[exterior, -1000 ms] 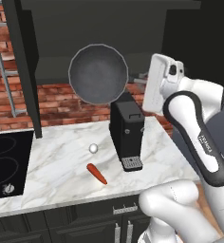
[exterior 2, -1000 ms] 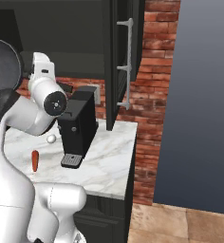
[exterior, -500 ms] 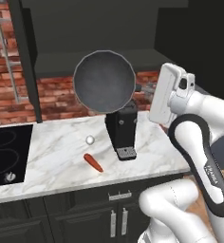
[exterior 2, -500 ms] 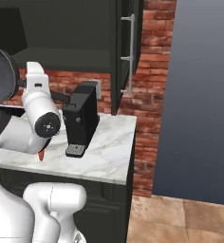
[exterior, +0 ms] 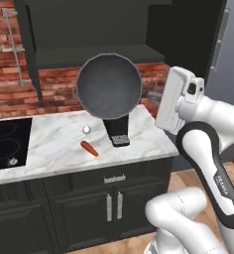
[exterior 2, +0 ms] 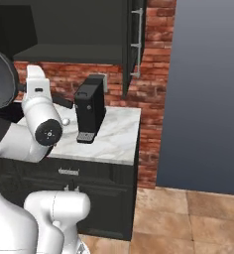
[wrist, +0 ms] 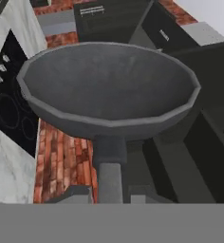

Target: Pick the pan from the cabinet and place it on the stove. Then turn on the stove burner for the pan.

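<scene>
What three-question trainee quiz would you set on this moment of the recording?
1. True or false: the pan already rests on the stove.
2. What does the end effector grip? A) pan handle B) carrot C) cabinet door
3. Fill in: the carrot lies on the marble ____.

Key: 1 false, the pan hangs tilted in the air above the counter. 2 A. 3 counter.

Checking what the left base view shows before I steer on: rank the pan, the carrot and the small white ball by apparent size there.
1. Pan, largest by far, though it is held up nearer the camera.
2. Carrot, lying on the counter.
3. White ball, smallest, beside the carrot.
</scene>
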